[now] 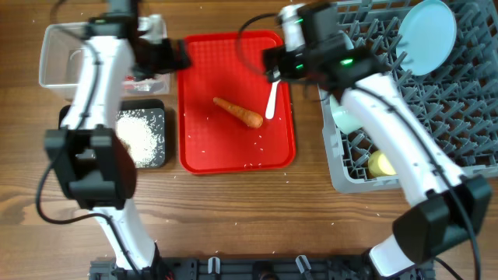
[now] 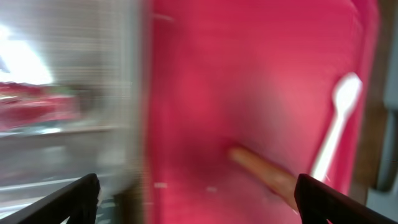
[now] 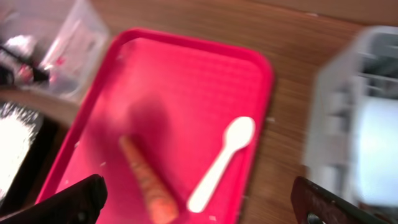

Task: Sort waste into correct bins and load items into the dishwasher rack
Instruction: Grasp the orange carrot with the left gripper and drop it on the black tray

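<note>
An orange carrot [image 1: 239, 112] and a white plastic spoon [image 1: 271, 101] lie on the flat red tray [image 1: 210, 148]. My left gripper [image 1: 175, 54] hovers open over the tray's far left edge, next to the clear tub [image 1: 62, 54]. In the blurred left wrist view the open left gripper [image 2: 199, 202] looks down on the carrot [image 2: 264, 174] and spoon [image 2: 336, 124]. My right gripper [image 1: 272, 62] is open and empty above the tray's far right corner; in its wrist view the right gripper [image 3: 202, 205] frames the carrot [image 3: 146, 180] and spoon [image 3: 221, 162].
The black tray [image 1: 159, 117] holds white rice [image 1: 140, 136]. The grey rack [image 1: 459, 101] on the right holds a light blue plate [image 1: 426, 35], a pale green bowl [image 1: 346, 117] and a yellow cup [image 1: 380, 163]. The clear tub [image 3: 56, 50] holds red and white scraps.
</note>
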### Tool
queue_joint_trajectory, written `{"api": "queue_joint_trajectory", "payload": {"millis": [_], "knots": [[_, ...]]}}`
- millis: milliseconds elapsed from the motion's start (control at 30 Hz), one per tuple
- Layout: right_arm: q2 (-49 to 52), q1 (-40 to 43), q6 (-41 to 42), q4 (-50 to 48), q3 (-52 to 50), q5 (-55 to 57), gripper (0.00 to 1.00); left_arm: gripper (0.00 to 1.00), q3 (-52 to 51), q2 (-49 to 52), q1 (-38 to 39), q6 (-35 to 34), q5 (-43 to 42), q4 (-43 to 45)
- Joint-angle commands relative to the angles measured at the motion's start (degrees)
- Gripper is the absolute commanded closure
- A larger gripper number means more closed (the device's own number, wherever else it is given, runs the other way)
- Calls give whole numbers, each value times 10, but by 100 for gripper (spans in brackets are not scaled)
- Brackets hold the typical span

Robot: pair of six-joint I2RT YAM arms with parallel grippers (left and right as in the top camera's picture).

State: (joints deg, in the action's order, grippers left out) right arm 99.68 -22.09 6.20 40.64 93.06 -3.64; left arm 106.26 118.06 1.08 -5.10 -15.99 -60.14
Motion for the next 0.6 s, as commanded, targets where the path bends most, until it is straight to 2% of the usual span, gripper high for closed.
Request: {"api": "queue_joint_trajectory", "payload": {"millis": [0, 33, 67, 167, 233, 300, 367, 500, 533, 567], "knots": [[-85, 87, 15, 21, 20, -12, 0, 9, 8, -9, 120, -163, 33, 4], [-102, 111, 15, 33, 20, -12, 0, 12, 6, -7, 154, -247, 62, 7], [-111, 122, 15, 43, 20, -12, 1, 11, 6, -1, 195, -303, 94, 12], [-113, 131, 14, 79, 20, -12, 0, 6, 6, 28, 268, -407, 176, 3], [-112, 131, 12, 102, 19, -11, 0, 7, 6, 47, 268, -442, 169, -17], [-110, 131, 12, 111, 14, -7, 0, 11, 6, 68, 260, -461, 136, -23], [-110, 131, 13, 116, 10, -5, 0, 15, 6, 92, 258, -488, 142, -20], [-109, 131, -2, 130, 10, -3, 0, 25, 6, 136, 245, -496, 91, -2], [-109, 131, -2, 130, 10, -3, 0, 29, 6, 150, 245, -494, 77, 3], [-109, 131, -2, 130, 10, -3, 0, 43, 6, 161, 247, -493, 70, 2]]}}
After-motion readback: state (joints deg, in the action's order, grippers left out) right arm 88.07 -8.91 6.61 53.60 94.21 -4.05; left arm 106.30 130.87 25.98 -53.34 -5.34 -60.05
